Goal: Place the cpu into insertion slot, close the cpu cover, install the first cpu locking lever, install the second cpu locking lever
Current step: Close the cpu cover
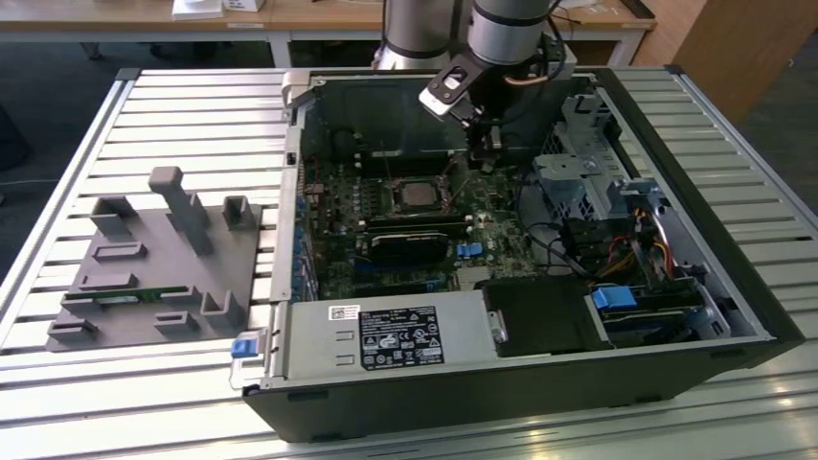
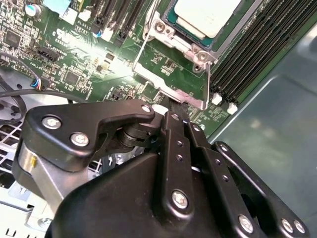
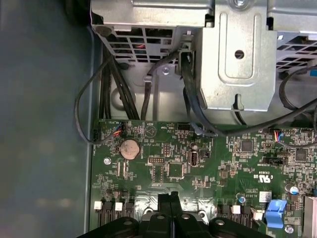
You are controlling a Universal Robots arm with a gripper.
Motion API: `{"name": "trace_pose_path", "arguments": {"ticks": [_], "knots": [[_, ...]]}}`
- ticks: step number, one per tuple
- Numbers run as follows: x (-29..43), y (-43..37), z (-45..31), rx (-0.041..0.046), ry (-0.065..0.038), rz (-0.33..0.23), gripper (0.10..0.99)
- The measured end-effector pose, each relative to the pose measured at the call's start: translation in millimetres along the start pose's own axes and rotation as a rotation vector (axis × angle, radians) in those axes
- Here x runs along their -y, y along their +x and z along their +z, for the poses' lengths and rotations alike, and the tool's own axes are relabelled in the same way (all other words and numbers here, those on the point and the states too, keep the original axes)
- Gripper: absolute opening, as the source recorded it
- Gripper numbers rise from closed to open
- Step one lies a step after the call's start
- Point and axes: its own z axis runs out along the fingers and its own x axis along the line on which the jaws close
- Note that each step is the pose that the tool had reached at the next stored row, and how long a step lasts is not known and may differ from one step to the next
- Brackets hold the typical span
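Silver-grey UR arm (image 1: 505, 29) drops in from the far side of the open PC case (image 1: 511, 402). Wrist points straight down and the gripper (image 1: 484, 158) sits low over the mobo (image 3: 173, 163), just beside the socket on the exterior view's right. In the second wrist view the black fingers (image 2: 173, 134) look squeezed together, tips right at the free edge of the cpu cover (image 2: 166, 83). Can't tell if the edge is actually nipped btw them. Cover is flipped open, w/ board showing through its window. The cpu (image 2: 208, 15) is seated in the insertion slot (image 2: 181, 42), silvery top up. Case sits on a slatted aluminium table (image 1: 192, 105), grey fixture tray (image 1: 153, 278) next to it, wooden desk (image 1: 320, 14) behind.
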Motion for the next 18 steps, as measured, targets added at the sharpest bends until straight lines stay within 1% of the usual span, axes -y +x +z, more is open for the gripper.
{"name": "trace_pose_path", "arguments": {"ticks": [18], "knots": [[16.2,0.3,0.3,0.0,0.0,0.0,0.118]]}}
